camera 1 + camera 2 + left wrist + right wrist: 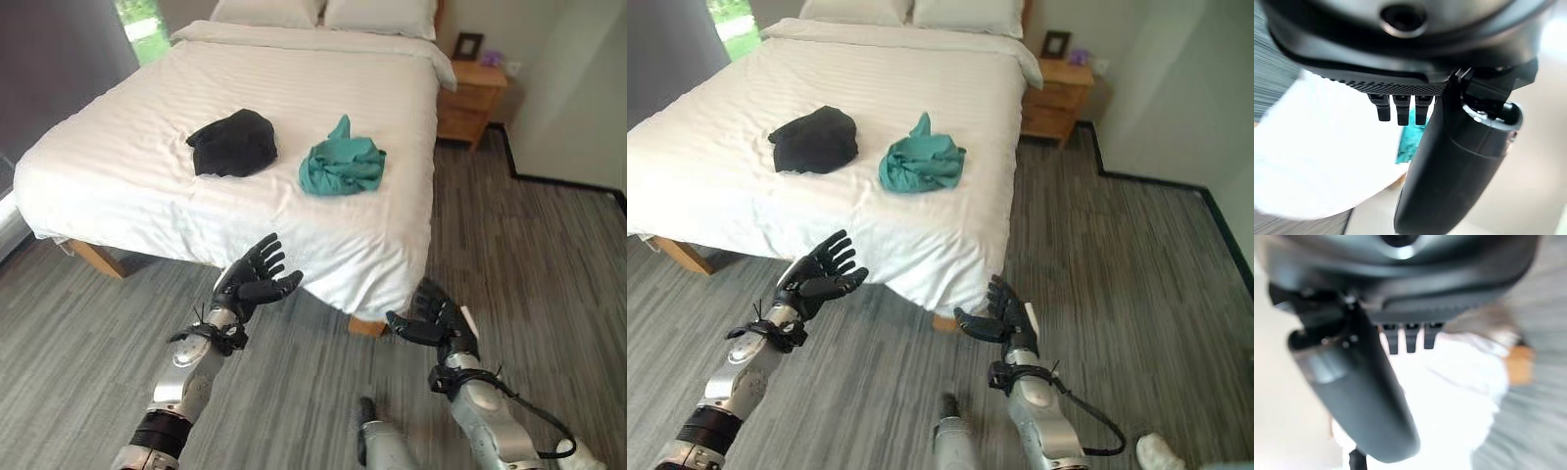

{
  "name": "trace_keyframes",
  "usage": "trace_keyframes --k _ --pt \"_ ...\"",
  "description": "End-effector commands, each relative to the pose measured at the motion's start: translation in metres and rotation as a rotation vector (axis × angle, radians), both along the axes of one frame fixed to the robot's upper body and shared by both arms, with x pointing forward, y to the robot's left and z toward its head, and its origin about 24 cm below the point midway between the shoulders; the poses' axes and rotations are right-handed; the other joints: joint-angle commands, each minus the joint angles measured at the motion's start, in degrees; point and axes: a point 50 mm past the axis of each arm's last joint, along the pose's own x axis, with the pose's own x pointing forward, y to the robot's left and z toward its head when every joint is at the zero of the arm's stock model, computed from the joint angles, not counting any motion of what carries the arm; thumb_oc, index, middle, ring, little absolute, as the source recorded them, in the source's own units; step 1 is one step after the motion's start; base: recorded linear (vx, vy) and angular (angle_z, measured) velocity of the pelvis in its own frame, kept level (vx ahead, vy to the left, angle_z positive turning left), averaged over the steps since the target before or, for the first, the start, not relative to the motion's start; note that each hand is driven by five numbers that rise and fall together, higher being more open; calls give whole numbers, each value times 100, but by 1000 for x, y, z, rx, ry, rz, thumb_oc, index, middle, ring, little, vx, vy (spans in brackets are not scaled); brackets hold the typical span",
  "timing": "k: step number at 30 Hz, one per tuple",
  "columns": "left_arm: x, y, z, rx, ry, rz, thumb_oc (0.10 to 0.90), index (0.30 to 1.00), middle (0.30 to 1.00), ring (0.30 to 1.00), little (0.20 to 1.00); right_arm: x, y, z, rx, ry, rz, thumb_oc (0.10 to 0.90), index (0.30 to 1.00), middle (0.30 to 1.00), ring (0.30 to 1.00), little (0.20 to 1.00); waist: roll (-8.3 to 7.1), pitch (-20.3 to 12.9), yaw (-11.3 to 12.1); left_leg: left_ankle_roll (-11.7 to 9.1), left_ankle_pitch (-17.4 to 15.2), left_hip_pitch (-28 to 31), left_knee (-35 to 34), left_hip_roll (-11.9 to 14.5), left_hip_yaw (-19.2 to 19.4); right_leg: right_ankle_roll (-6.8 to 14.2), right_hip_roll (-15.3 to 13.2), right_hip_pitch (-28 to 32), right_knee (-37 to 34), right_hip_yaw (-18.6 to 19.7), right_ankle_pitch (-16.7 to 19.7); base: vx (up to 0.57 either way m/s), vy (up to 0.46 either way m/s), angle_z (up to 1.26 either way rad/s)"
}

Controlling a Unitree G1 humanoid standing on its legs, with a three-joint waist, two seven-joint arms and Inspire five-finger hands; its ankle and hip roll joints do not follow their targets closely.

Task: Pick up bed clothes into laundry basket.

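While crumpled teal cloth (pixel 342 162) lies on smooth bed (pixel 147 186), both hands empty.

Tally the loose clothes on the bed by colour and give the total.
Black garment: 1
Teal garment: 1
Total: 2, both lying apart on the white bed, with the left hand and right hand open, short of the bed.

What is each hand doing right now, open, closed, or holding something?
Left hand: open, holding nothing, raised before the bed.
Right hand: open, holding nothing, near the bed's corner.
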Motion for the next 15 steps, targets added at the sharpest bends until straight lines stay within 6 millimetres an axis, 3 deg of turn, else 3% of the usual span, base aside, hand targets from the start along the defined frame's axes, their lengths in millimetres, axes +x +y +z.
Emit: trace_keyframes --k 1,4,6,7,8,9,11,13,14,15 --pt "18 -12 60 -45 -281 -106 800 900 900 900 900 27 -4 75 -93 -327 76 800 900 900 900 900 -228 -276 -79 -8 447 -443 -155 -682 247 366 -40 939 -1056 260 373 346 -209 27" --pt "19 -16 67 10 -311 -121 800 900 900 900 900 32 -12 101 -163 -376 146 800 900 900 900 900 -297 -343 20 -100 305 -263 17 -632 180 287 -85 1195 -1130 -25 304 233 -178 10" --pt "22 -20 70 15 -317 -122 800 900 900 900 900 37 -18 114 -200 -389 177 800 900 900 900 900 -366 -358 47 -271 414 -465 696 -482 43 132 44 1485 -1280 -21 267 181 -286 23" --pt "23 -21 73 12 -323 -124 800 900 900 900 900 40 -20 129 -234 -418 200 800 900 900 900 900 -413 -314 48 -384 534 -674 1204 -391 -28 25 70 1579 -1282 -107 214 183 -355 37" --pt "25 -28 76 -9 -330 -152 800 900 900 900 900 48 -26 153 -296 -443 241 800 900 900 900 900 -512 -200 107 -537 1012 -1155 2162 -248 -72 -193 59 1823 -1359 -339 105 116 -254 34" --pt "25 -28 76 -10 -331 -150 800 900 900 900 900 49 -26 154 -296 -445 242 800 900 900 900 900 -501 -194 81 -542 998 -1181 2201 -240 -96 -197 65 1826 -1362 -360 106 104 -219 38" --pt "24 -37 77 -38 -323 -177 800 900 900 900 900 54 -31 174 -349 -463 257 800 900 900 900 900 -669 -70 147 -597 1410 -1690 2936 -149 78 -349 27 2011 -1466 -533 70 56 -152 46" --pt "22 -41 77 -47 -326 -203 800 900 900 900 900 58 -35 181 -377 -453 272 800 900 900 900 900 -704 -52 173 -579 1422 -1871 2988 -96 186 -351 8 2109 -1552 -580 50 137 -105 45" --pt "19 -48 77 -65 -320 -246 800 900 900 900 900 60 -42 200 -448 -451 281 800 900 900 900 900 -760 -60 233 -563 1415 -2178 2608 63 571 -323 -62 2303 -1739 -671 32 283 -82 41" --pt "17 -50 76 -67 -317 -260 800 900 900 900 900 63 -44 205 -481 -438 289 800 900 900 900 900 -757 -73 297 -563 1359 -2268 2327 52 615 -295 -72 2364 -1785 -681 4 333 -20 40"
